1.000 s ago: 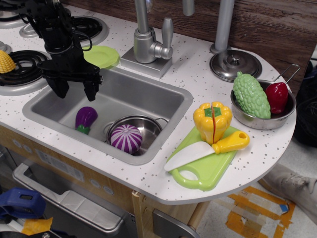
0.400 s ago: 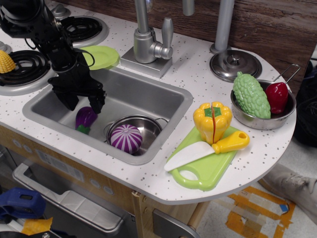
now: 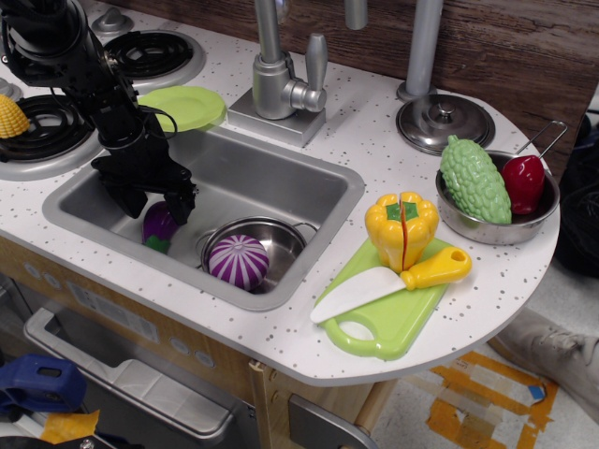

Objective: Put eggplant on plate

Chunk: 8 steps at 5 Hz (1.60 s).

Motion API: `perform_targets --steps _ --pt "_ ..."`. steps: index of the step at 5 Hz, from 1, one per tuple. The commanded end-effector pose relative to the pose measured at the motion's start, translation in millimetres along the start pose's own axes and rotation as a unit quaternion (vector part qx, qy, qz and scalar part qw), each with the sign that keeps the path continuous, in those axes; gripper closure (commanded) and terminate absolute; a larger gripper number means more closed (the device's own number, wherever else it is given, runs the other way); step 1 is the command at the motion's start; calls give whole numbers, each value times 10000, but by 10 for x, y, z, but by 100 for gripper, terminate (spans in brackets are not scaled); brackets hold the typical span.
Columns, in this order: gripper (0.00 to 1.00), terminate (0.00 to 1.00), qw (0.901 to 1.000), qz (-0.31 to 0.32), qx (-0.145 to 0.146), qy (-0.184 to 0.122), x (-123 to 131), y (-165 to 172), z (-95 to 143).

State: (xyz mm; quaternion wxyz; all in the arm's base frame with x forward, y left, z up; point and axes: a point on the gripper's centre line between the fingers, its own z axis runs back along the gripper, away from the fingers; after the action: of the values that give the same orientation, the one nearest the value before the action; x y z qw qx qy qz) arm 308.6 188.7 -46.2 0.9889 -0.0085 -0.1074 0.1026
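Note:
The dark-purple eggplant (image 3: 159, 227) with a green cap lies on the floor of the steel sink (image 3: 271, 182), at its left end. My black gripper (image 3: 152, 207) is down inside the sink with its fingers open on either side of the eggplant's top, partly hiding it. The round lime-green plate (image 3: 182, 107) lies on the counter behind the sink's left corner, beside the stove burner.
A steel pot (image 3: 281, 238) holding a purple-and-white striped vegetable (image 3: 238, 261) sits in the sink just right of the eggplant. The faucet (image 3: 279, 84) stands behind the sink. A corn cob (image 3: 11, 116) lies on the left burner. A cutting board (image 3: 393, 313) with knife and yellow pepper lies at right.
My gripper has dropped from above the sink's left rim down into the sink, and its open fingers now straddle the eggplant. The eggplant has not moved.

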Motion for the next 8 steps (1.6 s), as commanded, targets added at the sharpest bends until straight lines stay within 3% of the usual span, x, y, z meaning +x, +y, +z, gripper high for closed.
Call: perform_targets --steps 1,2,4,6,7,8 --pt "0 0 9998 5 56 -179 127 124 44" --pt "0 0 9999 44 -46 -107 123 124 -2" --pt "0 0 9998 46 58 -195 59 105 -139" --pt "0 0 9989 92 26 -465 -75 32 -263" --pt "100 0 9989 30 159 -444 -60 36 -231" --pt "100 0 9984 -32 292 -475 -25 12 -191"
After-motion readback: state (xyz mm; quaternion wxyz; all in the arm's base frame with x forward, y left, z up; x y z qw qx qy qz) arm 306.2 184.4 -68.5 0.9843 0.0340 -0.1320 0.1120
